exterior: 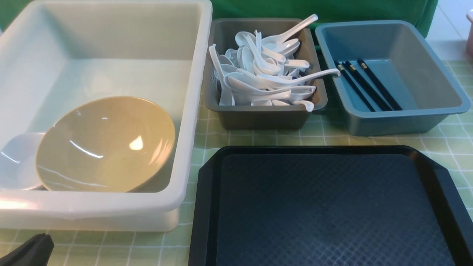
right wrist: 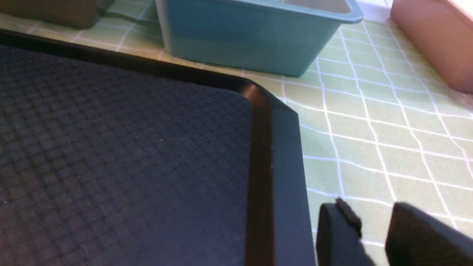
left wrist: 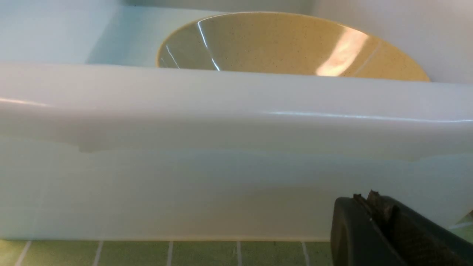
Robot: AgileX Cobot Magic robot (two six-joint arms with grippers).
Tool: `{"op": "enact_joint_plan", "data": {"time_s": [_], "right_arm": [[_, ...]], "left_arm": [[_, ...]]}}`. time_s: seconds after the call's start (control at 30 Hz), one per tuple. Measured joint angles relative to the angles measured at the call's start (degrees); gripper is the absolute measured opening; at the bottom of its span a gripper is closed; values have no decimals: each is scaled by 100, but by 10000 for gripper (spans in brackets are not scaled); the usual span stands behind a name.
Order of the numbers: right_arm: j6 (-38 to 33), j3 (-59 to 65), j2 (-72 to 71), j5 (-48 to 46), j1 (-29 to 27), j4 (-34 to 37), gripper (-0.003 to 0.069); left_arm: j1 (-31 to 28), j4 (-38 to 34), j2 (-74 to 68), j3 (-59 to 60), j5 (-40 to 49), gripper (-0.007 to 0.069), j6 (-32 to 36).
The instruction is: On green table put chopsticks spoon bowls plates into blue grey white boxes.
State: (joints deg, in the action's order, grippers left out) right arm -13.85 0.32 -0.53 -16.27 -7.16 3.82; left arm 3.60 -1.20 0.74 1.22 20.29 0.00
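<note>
The khaki bowl (exterior: pixel 107 144) leans inside the big white tub (exterior: pixel 196 111), over a small white dish (exterior: pixel 18 162). The grey box (exterior: pixel 258 118) holds a heap of white spoons (exterior: pixel 262 74). The blue box (exterior: pixel 399 122) holds black chopsticks (exterior: pixel 366 87). My left gripper (exterior: pixel 29 251) sits low at the front left, outside the tub; in the left wrist view the gripper (left wrist: pixel 369 197) is shut and empty, facing the tub wall (left wrist: pixel 221 111) with the bowl (left wrist: pixel 288 44) behind. My right gripper (right wrist: pixel 369 214) is open and empty over the green table (right wrist: pixel 388 122), beside the tray corner.
A flat black textured tray (exterior: pixel 325 207) lies at the front centre-right with nothing on it; it also shows in the right wrist view (right wrist: pixel 111 147) in front of the blue box (right wrist: pixel 244 40). A pink container (right wrist: pixel 436 40) stands at the far right.
</note>
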Motion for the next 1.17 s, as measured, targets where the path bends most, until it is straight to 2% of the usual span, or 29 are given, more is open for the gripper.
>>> {"op": "enact_joint_plan", "data": {"time_s": [1.17], "right_arm": [[-1,5,0,4,0,0,233]], "left_arm": [[0,2,0,0,0,-1,-68]]}}
